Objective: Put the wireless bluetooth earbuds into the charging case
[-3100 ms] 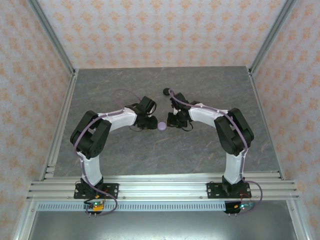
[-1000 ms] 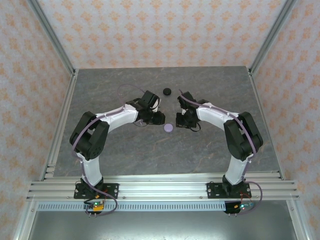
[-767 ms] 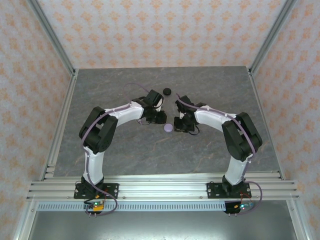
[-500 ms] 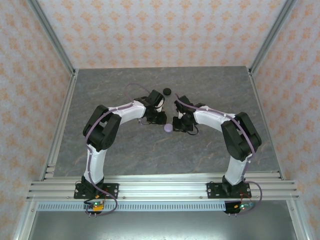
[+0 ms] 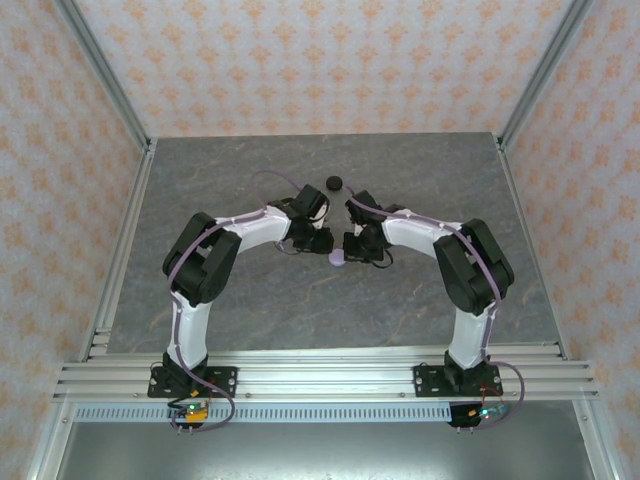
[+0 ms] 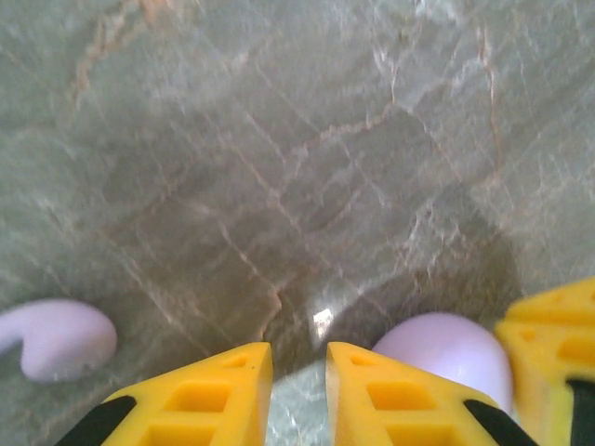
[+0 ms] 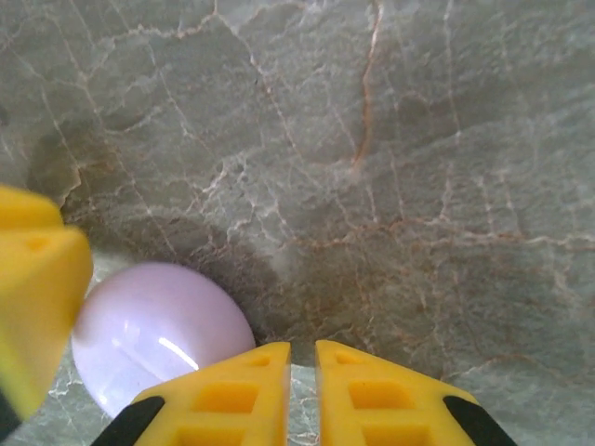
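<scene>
On the grey veined table [image 5: 200,300], inside the patterned enclosure, the left arm [image 5: 250,228] and right arm [image 5: 420,232] both reach inward, and their wrists meet near the table's middle.

Overhead view: the left fingers [image 5: 320,241] and right fingers [image 5: 352,246] stand close together, with the lilac case [image 5: 338,258] at their near side between them. A black case [image 5: 334,182] sits alone farther back, apart from both arms. How the fingers are set cannot be told from this height, and no earbud can be made out here.

Left wrist view: the left fingers [image 6: 244,381] are pressed almost together, with only a thin slit of table between them and nothing pinched. The lilac case [image 6: 446,348] lies just to their right with its smooth domed face up. A yellow finger of the other arm [image 6: 553,348] stands against its far side. Whether either finger touches the case cannot be told.

Right wrist view: the right fingers [image 7: 251,372] are likewise pressed nearly together and hold nothing. The lilac case [image 7: 158,334] lies just to their left, and a blurred yellow finger of the left arm [image 7: 33,288] overlaps its outer edge.

Smallest item: one lilac earbud [image 6: 56,339] lies on the table at the left edge of the left wrist view. It is outside the case, on the opposite side of the left fingers from it.
</scene>
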Motion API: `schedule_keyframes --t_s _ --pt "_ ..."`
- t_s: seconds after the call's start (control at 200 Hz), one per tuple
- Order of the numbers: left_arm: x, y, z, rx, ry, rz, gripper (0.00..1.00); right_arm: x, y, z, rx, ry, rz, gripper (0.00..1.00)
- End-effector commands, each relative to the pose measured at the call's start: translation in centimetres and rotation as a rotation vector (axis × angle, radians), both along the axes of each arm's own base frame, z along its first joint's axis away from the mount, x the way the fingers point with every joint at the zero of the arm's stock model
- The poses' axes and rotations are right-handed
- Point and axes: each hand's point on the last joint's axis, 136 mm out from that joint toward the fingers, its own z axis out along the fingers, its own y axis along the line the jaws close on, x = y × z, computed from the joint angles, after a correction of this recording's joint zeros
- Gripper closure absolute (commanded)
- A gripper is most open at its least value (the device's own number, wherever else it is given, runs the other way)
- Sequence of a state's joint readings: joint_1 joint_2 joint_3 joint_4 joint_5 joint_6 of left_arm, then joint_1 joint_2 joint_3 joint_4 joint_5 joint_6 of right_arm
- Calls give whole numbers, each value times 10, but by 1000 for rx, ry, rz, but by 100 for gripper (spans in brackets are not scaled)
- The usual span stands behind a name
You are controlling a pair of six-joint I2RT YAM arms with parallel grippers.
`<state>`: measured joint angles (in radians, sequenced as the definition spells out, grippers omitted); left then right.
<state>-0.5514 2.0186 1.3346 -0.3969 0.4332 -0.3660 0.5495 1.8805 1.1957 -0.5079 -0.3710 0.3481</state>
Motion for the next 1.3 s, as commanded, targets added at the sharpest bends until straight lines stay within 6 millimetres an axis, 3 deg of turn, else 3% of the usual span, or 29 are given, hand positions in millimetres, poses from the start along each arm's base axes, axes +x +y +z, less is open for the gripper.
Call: schedule_keyframes --t_s 0.0,0.275,0.38,0.415,0.626,0.986,1.296 --pt "-23 2 -1 24 36 -26 76 10 2 2 -28 -24 -13 84" --pt "-30 9 3 51 22 1 74 14 -10 3 -97 -45 -23 84" --pt "-28 18 3 80 0 32 67 14 -15 12 -98 -74 -36 82" --pt "-25 19 18 65 -39 47 66 15 -16 15 -90 -84 -42 81" --pt "-23 26 40 -14 -104 117 57 16 -21 34 34 -122 -69 75" --pt "-29 0 47 -344 -47 216 48 7 7 41 328 -83 3 68" --pt "-37 5 32 -332 -20 248 47 11 11 25 341 -39 -5 71"
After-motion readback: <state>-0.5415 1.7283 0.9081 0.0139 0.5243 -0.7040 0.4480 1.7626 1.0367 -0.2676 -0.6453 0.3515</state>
